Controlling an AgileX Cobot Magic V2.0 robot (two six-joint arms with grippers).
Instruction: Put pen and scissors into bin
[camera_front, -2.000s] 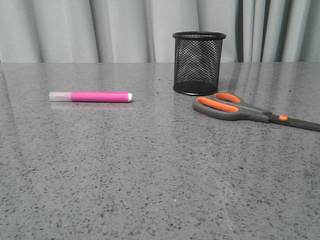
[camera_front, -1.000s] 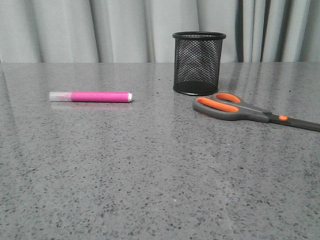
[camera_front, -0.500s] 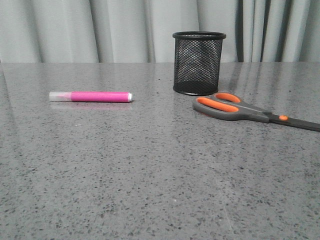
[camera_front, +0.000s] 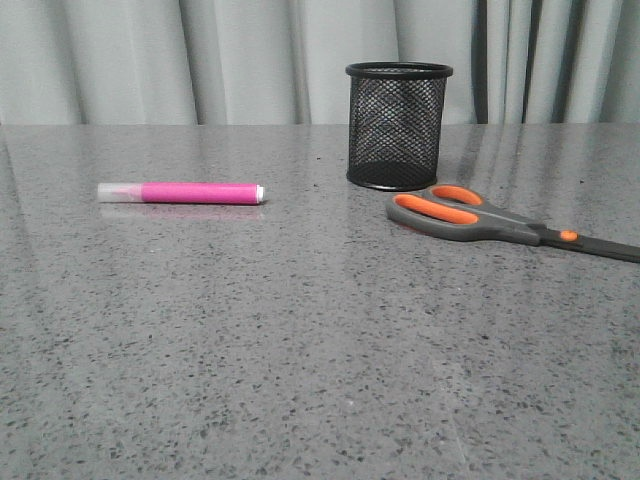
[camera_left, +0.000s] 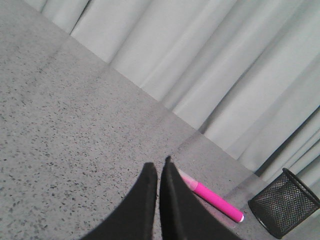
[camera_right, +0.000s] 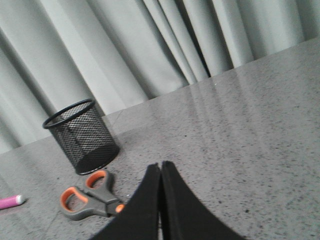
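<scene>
The magenta pen (camera_front: 183, 193) lies flat on the grey table at the left, clear cap to the left. The black mesh bin (camera_front: 397, 126) stands upright at the back centre. The scissors (camera_front: 500, 222) lie flat just right of and in front of the bin, orange loops toward it, blades running off right. Neither gripper shows in the front view. My left gripper (camera_left: 159, 167) is shut and empty, its tips above the table some way short of the pen. My right gripper (camera_right: 160, 167) is shut and empty, its fingers hiding the blades of the scissors (camera_right: 90, 197).
Grey-green curtains (camera_front: 250, 60) hang behind the table's far edge. The speckled grey table (camera_front: 300, 350) stretches toward the front. The bin also shows in the left wrist view (camera_left: 282, 202) and the right wrist view (camera_right: 82, 136).
</scene>
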